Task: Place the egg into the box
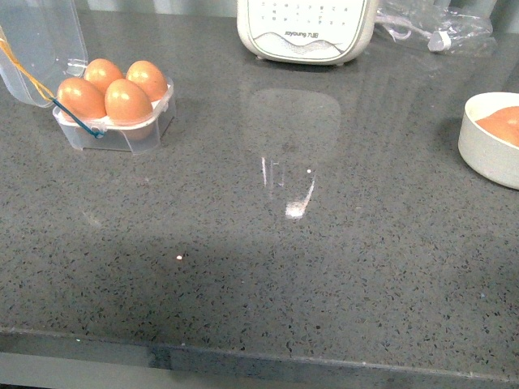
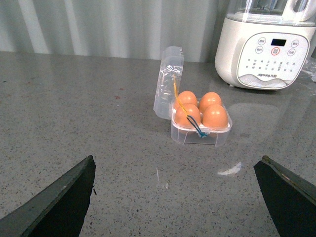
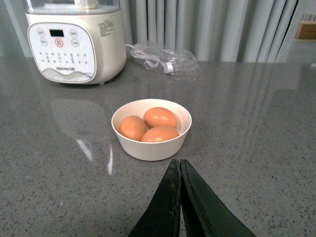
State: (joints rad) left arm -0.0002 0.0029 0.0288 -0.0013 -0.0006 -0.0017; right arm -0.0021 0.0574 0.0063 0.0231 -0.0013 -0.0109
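Looks like a kitchen: speckled grey stone counter (image 1: 243,308), white cooking machine (image 1: 306,36) with buttons, brown eggs (image 3: 160,117) in a white bowl (image 3: 150,149).

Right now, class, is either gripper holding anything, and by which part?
Nothing is held. The left gripper is wide open and empty; the right gripper has its jaws shut on nothing.
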